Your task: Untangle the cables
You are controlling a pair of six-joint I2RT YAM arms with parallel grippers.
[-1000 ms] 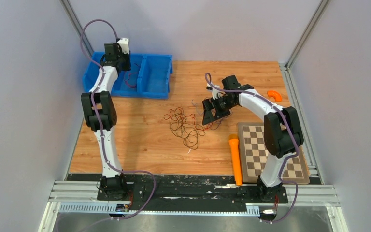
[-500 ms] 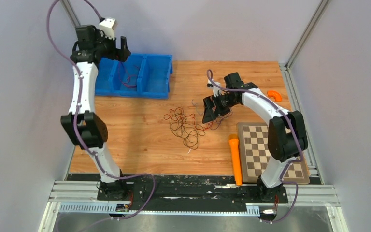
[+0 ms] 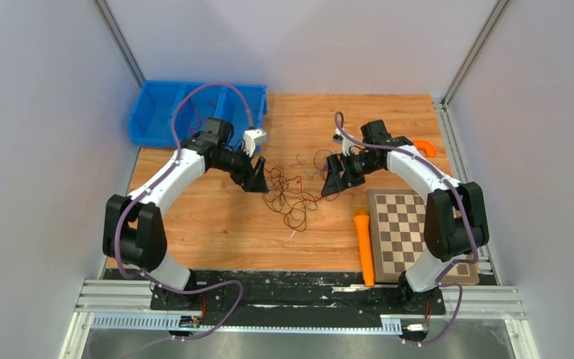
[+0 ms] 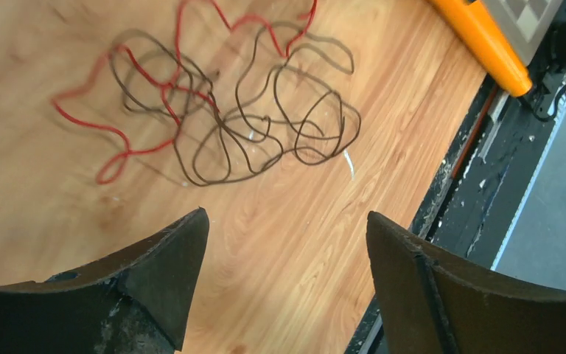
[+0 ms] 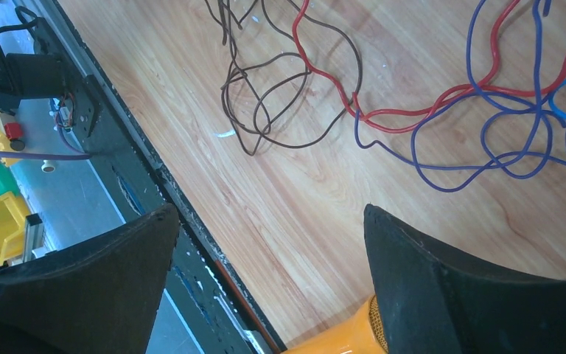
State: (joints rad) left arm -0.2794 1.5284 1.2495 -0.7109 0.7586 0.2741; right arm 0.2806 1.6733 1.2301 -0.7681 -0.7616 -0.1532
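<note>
The cables (image 3: 288, 196) lie in one loose knot at the middle of the table (image 3: 209, 224), with red, dark and blue strands crossing each other. Your left gripper (image 3: 257, 182) hangs at the knot's left edge and your right gripper (image 3: 332, 184) at its right, both with jaws spread and holding nothing. You look to be at the reach-in step. Next, lower each onto a single strand, pinch, then draw apart gently.
</note>
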